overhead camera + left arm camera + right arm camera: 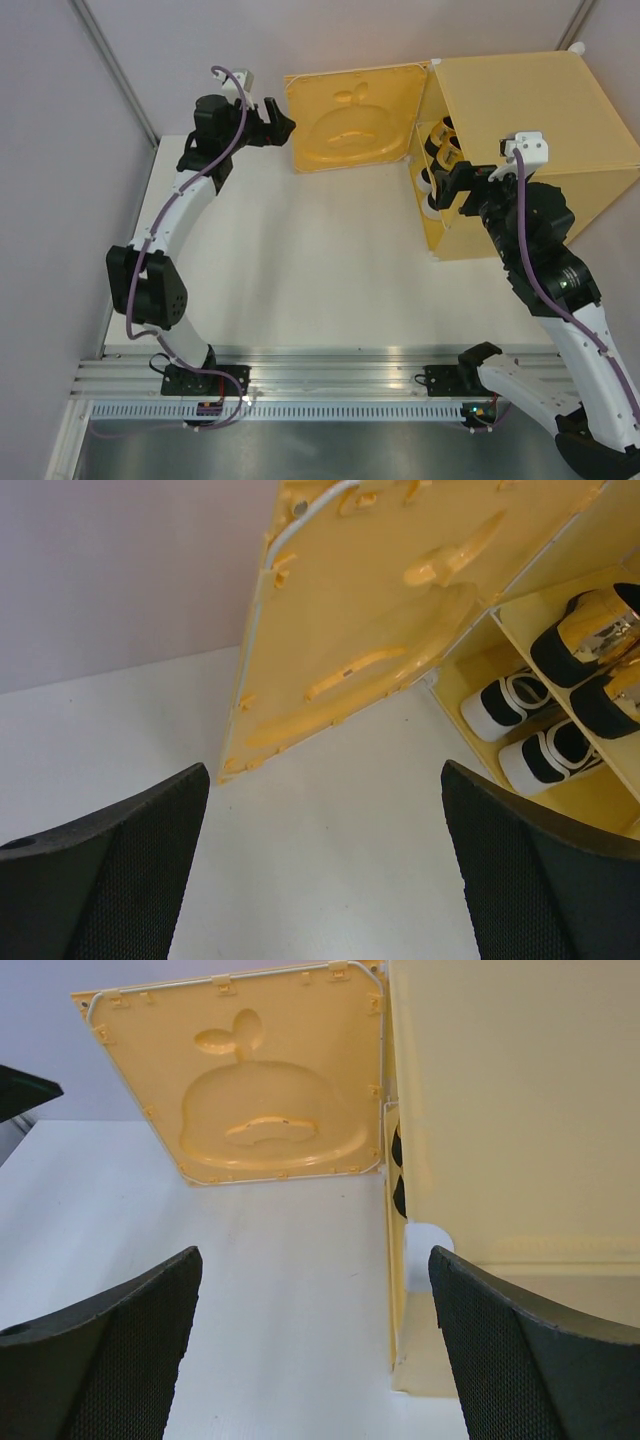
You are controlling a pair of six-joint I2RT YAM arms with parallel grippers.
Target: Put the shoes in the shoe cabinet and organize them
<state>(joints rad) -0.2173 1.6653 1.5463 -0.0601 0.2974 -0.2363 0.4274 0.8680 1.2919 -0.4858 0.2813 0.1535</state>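
Note:
The yellow-orange shoe cabinet (530, 110) stands at the far right with its embossed door (350, 115) swung open to the left. In the left wrist view, two gold shoes (590, 630) sit on the upper shelf and two white shoes (510, 700) on the lower one. They show dimly in the opening in the top view (435, 165). My left gripper (278, 122) is open and empty beside the door's left edge (325, 860). My right gripper (452, 185) is open and empty just in front of the cabinet's opening (315, 1350).
A white corner connector (425, 1245) sits at the cabinet's near top corner. The white table (300, 260) is walled on the left and back. The aluminium rail (330, 375) with both arm bases runs along the near edge.

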